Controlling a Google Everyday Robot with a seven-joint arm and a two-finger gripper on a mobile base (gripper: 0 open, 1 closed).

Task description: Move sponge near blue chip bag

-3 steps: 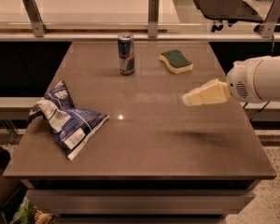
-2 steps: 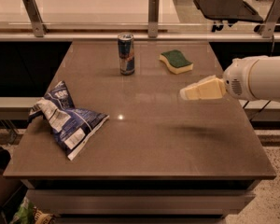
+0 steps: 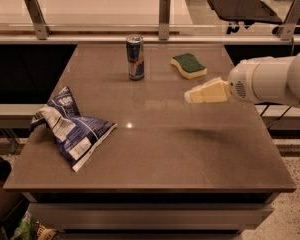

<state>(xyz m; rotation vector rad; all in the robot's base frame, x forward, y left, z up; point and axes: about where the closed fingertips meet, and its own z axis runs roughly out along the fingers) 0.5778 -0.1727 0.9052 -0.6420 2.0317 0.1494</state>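
Though close to the sponge [image 3: 189, 65], nothing done yet: sponge lying untouched at far right of table [image 3: 190, 154], right of can [image 3: 135, 57]; pincer [image 3: 190, 97] hovering just nearer, spread or pressed together cannot tell; blue chip bag [image 3: 72, 129] near left, well apart. Left: grab, carry, drop.

The gripper [image 3: 189, 97] is hovering over the right half of the table [image 3: 190, 159], with bare tabletop lying open beneath it. From the gripper, the sponge [image 3: 189, 65] is sitting at twelve o'clock near the far edge, with nothing standing between them. The drink can [image 3: 135, 57] is standing upright at ten o'clock, well apart from the sponge. The blue chip bag [image 3: 70, 129] is lying at eight o'clock by the left edge; a broad bare stretch is running from sponge to bag, passing in front of the can. Railing posts [image 3: 164, 16] are closing off the far side.
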